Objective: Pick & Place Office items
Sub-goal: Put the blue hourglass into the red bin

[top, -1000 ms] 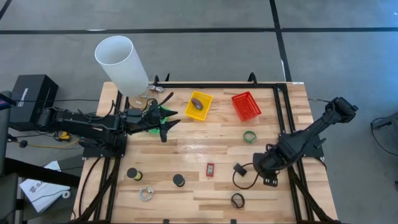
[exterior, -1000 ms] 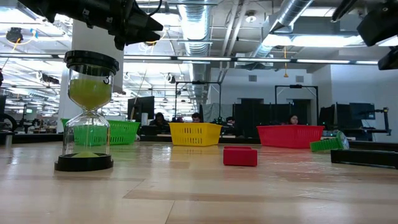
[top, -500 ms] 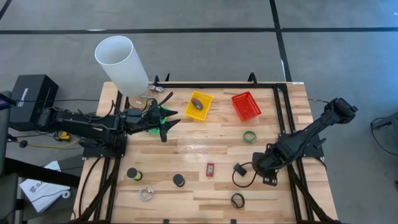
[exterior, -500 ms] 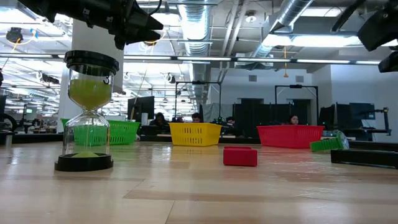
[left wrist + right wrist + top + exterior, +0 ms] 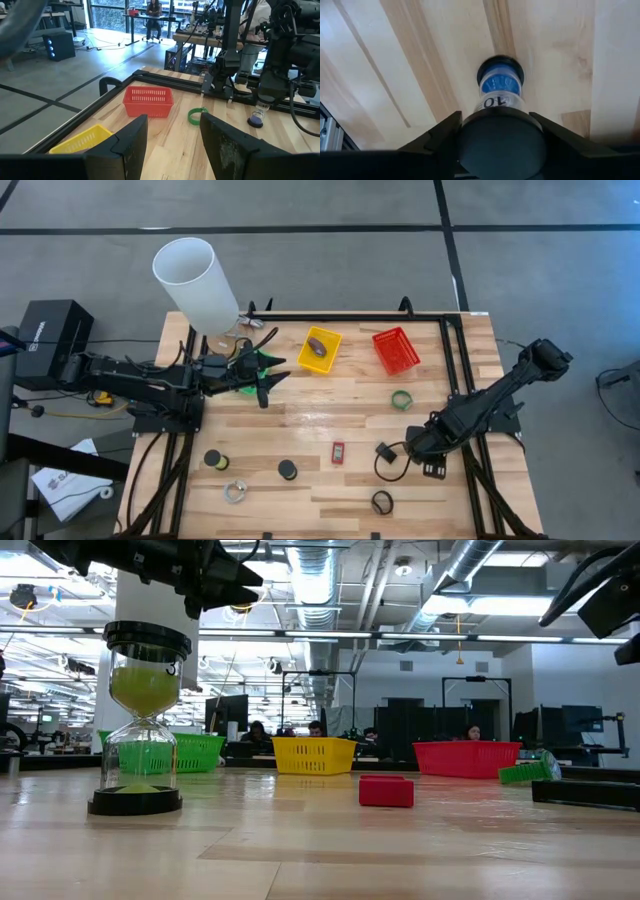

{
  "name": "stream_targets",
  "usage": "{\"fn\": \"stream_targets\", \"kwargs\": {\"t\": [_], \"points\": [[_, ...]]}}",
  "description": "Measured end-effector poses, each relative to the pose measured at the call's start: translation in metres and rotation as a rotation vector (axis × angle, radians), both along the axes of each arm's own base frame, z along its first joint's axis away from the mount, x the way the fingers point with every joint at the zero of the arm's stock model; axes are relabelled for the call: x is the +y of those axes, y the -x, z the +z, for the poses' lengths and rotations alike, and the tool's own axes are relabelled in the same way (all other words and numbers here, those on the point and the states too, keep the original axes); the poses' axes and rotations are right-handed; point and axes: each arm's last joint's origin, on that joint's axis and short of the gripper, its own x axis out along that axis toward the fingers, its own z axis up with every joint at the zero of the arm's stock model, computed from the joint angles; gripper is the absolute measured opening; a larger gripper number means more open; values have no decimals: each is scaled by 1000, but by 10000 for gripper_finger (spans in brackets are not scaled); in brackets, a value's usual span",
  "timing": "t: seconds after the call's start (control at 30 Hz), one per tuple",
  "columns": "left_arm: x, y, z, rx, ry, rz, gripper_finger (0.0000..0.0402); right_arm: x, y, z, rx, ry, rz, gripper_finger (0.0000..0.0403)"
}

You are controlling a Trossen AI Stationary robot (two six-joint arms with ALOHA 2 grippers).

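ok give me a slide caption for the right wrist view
Right gripper jaws straddling a blue sand timer with black caps standing on the wooden table.

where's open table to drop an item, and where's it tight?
Bare wood: the middle, between the yellow basket, green ring and red rectangle; also the front right corner past the black ring. Tight: around the right gripper and the left gripper.

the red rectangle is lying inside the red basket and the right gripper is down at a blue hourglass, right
Not quite. The red rectangle lies on the bare table, well apart from the red basket, as the high view shows. The right gripper is indeed down at the blue hourglass.
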Motion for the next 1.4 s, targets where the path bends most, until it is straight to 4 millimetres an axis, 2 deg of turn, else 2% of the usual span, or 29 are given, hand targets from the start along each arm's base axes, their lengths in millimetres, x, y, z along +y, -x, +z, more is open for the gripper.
{"fn": "stream_targets", "kwargs": {"t": [0.27,0.43,0.77,0.9,1.27,1.4], "points": [[0,0,0,-3,0,0,177,0,0,0,-12,6,51,230],[0,0,0,-4,0,0,177,-2,-1,0,-27,21,94,197],[0,0,0,-4,0,0,177,-6,3,0,11,47,161,211],[0,0,0,-5,0,0,177,-8,3,0,15,47,197,198],[0,0,0,-5,0,0,177,-19,-3,0,14,35,277,208],[0,0,0,-5,0,0,177,-26,-4,0,28,50,309,198]]}}
